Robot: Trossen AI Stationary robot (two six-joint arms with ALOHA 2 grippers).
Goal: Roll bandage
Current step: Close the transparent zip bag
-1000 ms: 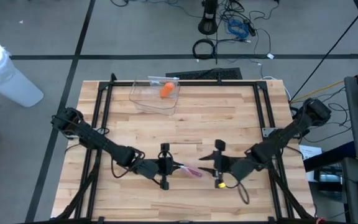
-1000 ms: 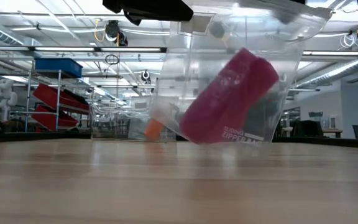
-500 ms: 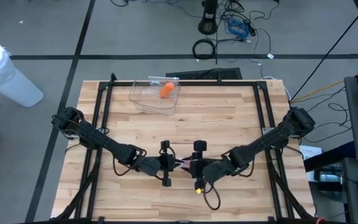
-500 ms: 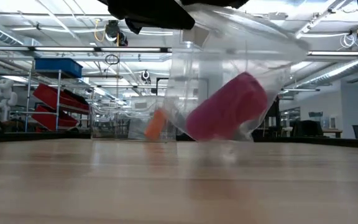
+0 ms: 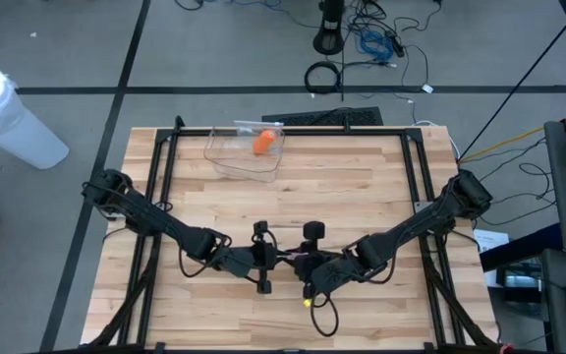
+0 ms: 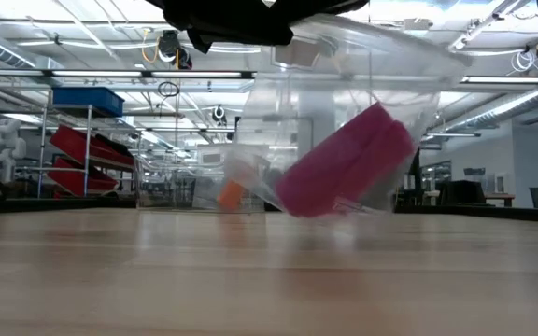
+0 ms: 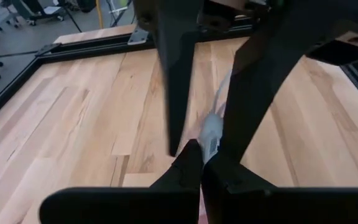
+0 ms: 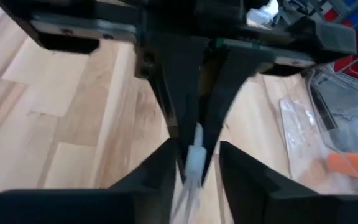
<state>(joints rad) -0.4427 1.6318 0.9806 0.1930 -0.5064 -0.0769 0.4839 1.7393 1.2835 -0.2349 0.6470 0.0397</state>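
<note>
A clear zipper bag with a magenta bandage roll inside hangs over the middle of the table's near part. My left gripper is shut on the bag's top edge. My right gripper faces it from the table's right and is open. Its fingers stand on either side of the bag's top edge and its white slider. In the high view the two grippers hide most of the bag. My left gripper pinches the bag's top edge between its two fingers, right by the white slider. The fingers lie about level and come from the table's left. The bag hangs below them, tilted, with the roll in its lower part. My right gripper: I cannot tell whether its fingers touch the slider.
A clear container with an orange thing in it lies at the table's far edge; it also shows behind the bag in the low view. Black frame rails run along the table's sides.
My right gripper has gone toward the table's left, up to the bag, and now stands around its top edge. The bag has swung and tilted under my left gripper, and the roll has shifted inside it.
</note>
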